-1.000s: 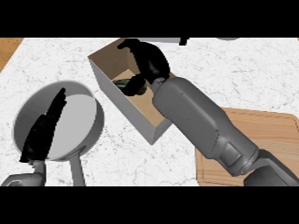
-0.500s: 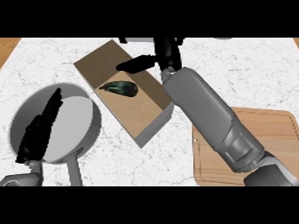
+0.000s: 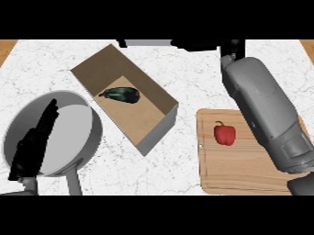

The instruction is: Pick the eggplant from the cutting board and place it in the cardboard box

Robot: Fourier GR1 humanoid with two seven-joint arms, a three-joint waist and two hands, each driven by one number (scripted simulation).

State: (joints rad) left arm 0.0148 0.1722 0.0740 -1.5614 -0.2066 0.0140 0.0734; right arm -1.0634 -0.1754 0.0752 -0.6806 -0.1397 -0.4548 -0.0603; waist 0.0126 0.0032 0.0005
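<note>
While inside cardboard box point(image 3: 143, 120), eggplant point(image 3: 121, 94) lies long axis left-right.

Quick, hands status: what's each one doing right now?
Left hand: open, fingers straight, holding nothing, at the view's left.
Right hand: up at the top edge, holding nothing visible; fingers cannot be told.

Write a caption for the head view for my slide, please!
Eggplant lies inside the cardboard box; a red pepper sits on the cutting board.
</note>
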